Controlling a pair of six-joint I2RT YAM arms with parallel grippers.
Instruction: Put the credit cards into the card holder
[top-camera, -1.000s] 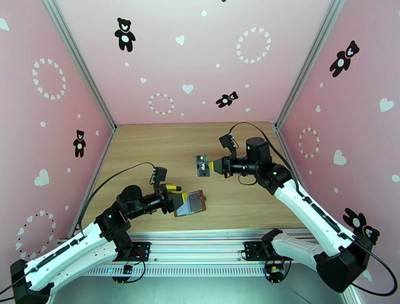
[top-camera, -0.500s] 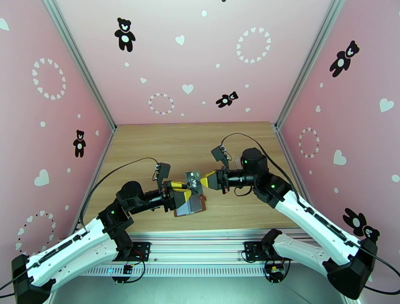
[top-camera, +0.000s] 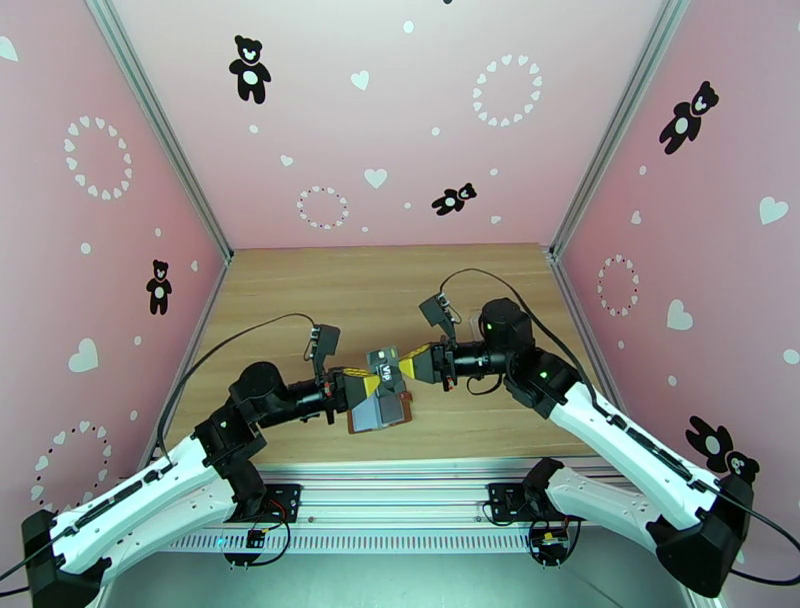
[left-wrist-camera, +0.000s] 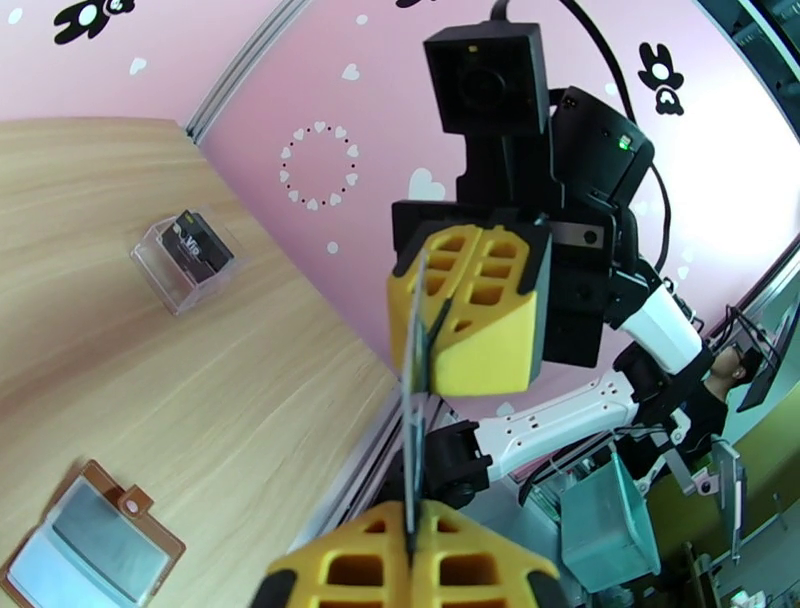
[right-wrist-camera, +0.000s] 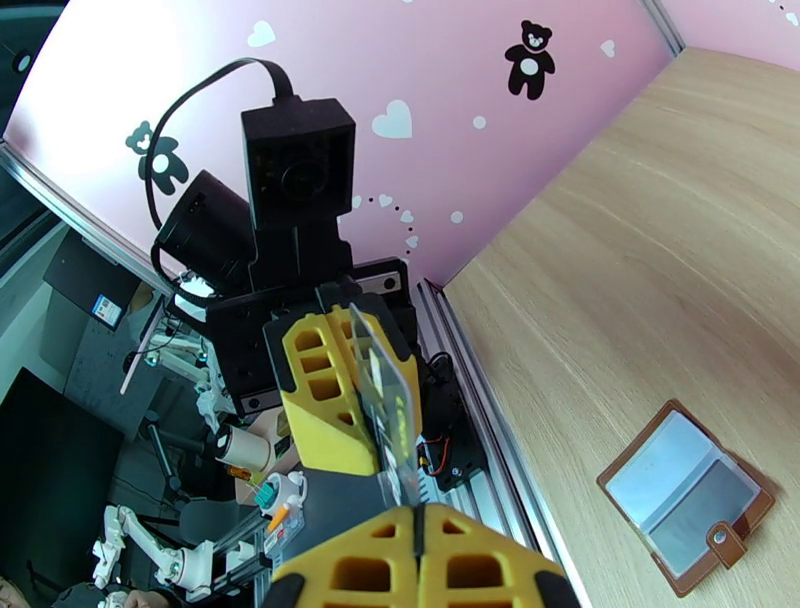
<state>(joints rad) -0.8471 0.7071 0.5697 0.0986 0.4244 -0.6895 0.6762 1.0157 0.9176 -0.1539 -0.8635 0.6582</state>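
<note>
Handover at frame centre: we see left gripper (top-camera: 366, 385) and right gripper (top-camera: 405, 367) both pinching one credit card (top-camera: 383, 370), probably to regrip it. Card holder (top-camera: 400, 410) lies open just below.

Matt wood-grain table (left-wrist-camera: 150, 390) — brown leather card holder (right-wrist-camera: 690, 497) with glossy see-through plastic pockets.

place: robot lab booth | evidence: pink bear-print walls (top-camera: 400, 120), aluminium frame (top-camera: 162, 130), wooden tabletop (top-camera: 330, 290)
</note>
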